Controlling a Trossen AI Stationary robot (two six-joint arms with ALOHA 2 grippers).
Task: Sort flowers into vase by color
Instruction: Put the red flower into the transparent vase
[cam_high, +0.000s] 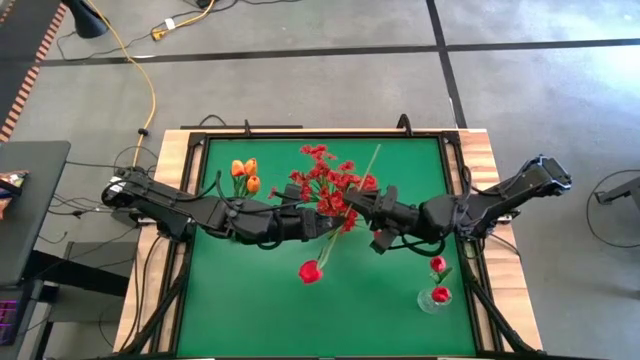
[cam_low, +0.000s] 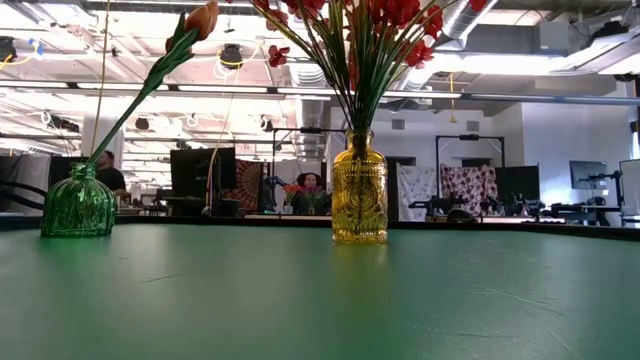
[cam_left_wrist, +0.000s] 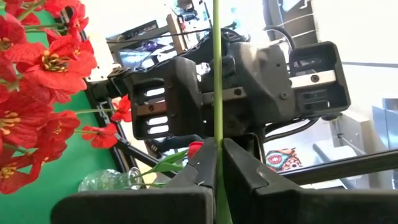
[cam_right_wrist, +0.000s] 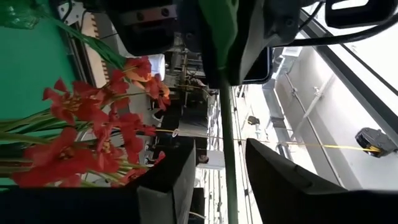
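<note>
Both arms are dark, near-black, built of blocky jointed segments with black cables looped along them. The left gripper (cam_left_wrist: 217, 168) has broad, flat, matte black fingers (cam_left_wrist: 198, 163). The right gripper (cam_left_wrist: 236, 93) shows a boxy dark grey housing with slotted vents, small screws and a pale strip.

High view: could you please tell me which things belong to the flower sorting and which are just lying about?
Job: red tulip, its stem in the shut left gripper; open right gripper around it; orange tulips in green vase; red blossoms in yellow vase; red buds in clear vase.
Lying about: yellow cable and dark desk, off the table.
</note>
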